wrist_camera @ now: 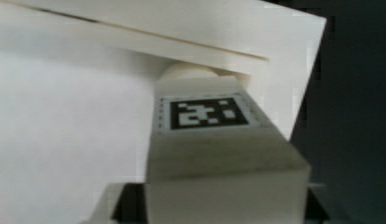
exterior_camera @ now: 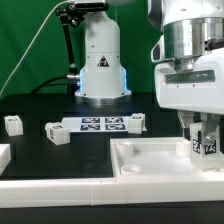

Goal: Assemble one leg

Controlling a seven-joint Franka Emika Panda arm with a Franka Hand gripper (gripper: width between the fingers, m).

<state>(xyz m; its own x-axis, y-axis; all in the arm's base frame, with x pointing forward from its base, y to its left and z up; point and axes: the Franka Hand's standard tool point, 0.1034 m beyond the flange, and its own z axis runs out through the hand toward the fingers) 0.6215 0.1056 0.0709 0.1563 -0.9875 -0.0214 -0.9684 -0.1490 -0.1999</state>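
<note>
My gripper (exterior_camera: 203, 140) is shut on the leg (exterior_camera: 204, 146), a small white post with a black-and-white tag, and holds it upright over the near right corner of the large white tabletop (exterior_camera: 150, 160). In the wrist view the leg (wrist_camera: 216, 150) fills the middle, tag facing the camera, its far end at a corner socket of the tabletop (wrist_camera: 65, 120). I cannot tell whether the leg's end is seated in the socket. Three more legs lie on the black table: one (exterior_camera: 13, 124) at the exterior view's left, one (exterior_camera: 55, 132) beside it, one (exterior_camera: 136, 121) by the marker board.
The marker board (exterior_camera: 100, 125) lies flat at the table's middle. The arm's white base (exterior_camera: 101, 60) stands behind it. A white block (exterior_camera: 3, 155) sits at the exterior view's left edge. A white ledge (exterior_camera: 100, 185) runs along the front.
</note>
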